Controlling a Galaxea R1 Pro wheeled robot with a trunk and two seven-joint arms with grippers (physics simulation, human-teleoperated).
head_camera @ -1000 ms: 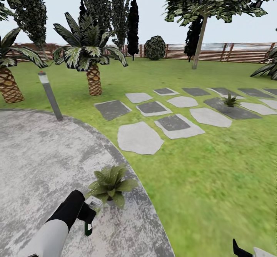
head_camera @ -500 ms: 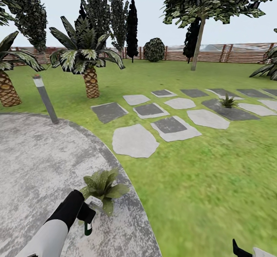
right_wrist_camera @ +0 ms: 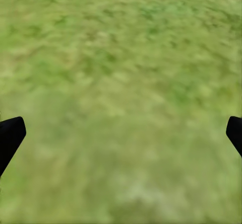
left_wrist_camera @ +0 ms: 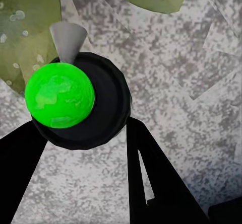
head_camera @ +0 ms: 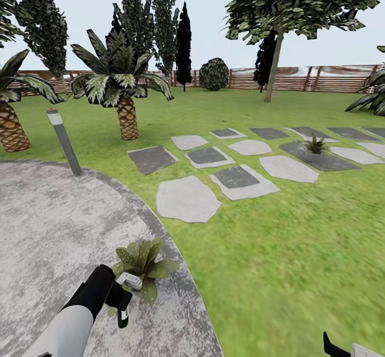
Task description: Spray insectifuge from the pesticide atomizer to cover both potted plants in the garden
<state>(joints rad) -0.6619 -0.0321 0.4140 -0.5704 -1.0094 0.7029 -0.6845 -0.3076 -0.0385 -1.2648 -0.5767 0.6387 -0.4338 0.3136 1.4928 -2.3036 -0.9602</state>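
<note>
Two potted plants concern us here, and we have the nearer one (head_camera: 141, 263) right at our left hand (head_camera: 122, 299), on the edge of the round paved patio (head_camera: 48, 229) at about seven o'clock in the head view. The far plant (head_camera: 315, 144) sits on a dark stepping slab (head_camera: 321, 159) out at two o'clock, well apart across the lawn (head_camera: 278, 250).

Our left hand is clamped on the pesticide atomizer (head_camera: 124, 302) — the dark bottle hangs below the fingers with its green mark low, and the pale trigger head (head_camera: 130, 280) points up toward the leaves, touching or nearly touching them. We judge it is held this way so the nozzle faces the rosette at close range. The left wrist view looks down the bottle's dark round body (left_wrist_camera: 88, 103) with its bright green spot (left_wrist_camera: 59, 94), black fingers (left_wrist_camera: 156, 178) on either side, speckled leaves (left_wrist_camera: 27, 27) just beyond.

Our right hand (right_wrist_camera: 121, 133) hangs idle over bare grass (right_wrist_camera: 121, 58), its fingertips spread wide and holding nothing; it stays out of the way, we think, since one hand does the spraying.

To our eye, the step in hand is covering the near plant; the far one still waits.
</note>
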